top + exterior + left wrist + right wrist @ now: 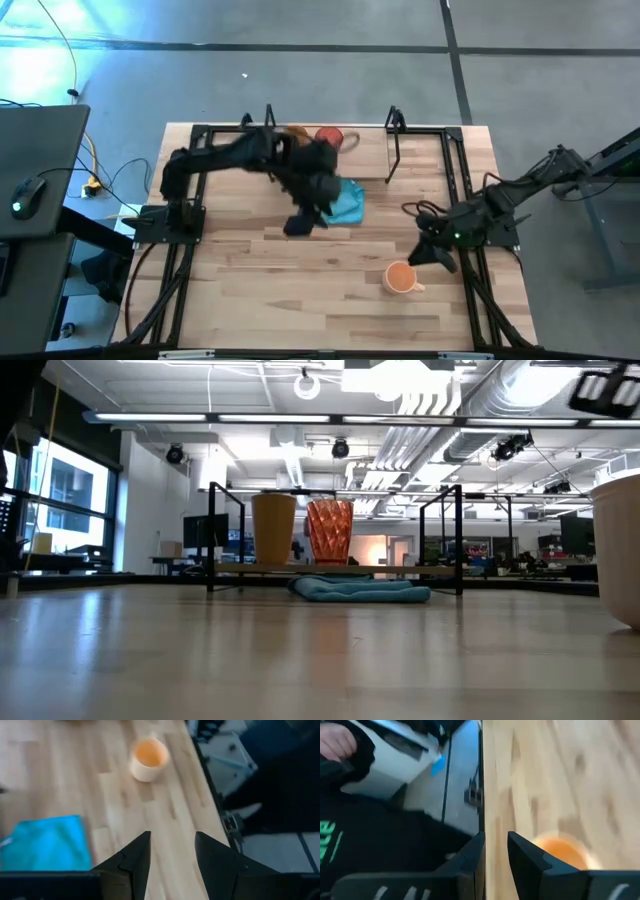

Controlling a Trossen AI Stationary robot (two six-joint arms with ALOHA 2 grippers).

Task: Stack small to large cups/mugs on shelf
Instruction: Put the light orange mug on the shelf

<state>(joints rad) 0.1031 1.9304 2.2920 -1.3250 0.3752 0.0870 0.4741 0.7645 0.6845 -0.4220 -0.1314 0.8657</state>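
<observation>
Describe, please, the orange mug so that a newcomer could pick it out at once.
Start at the wooden table and look toward its front right part, near the right gripper. The orange mug stands there alone on bare wood, upright. Unlike the tan tumbler and red ribbed cup on the shelf, it has a handle.

Wood table (300,290): orange mug (401,277), teal cloth (347,203), shelf (440,571) with tumbler (274,529), red cup (329,531).

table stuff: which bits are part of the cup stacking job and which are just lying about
Part of the job:
- mustard-tan tumbler, on the shelf
- dark red ribbed cup, beside it on the shelf
- orange mug, on the tabletop
- shelf, wood board in a black wire frame

Just lying about:
- blue cloth, crumpled in front of the shelf
- computer mouse, on the side desk
</observation>
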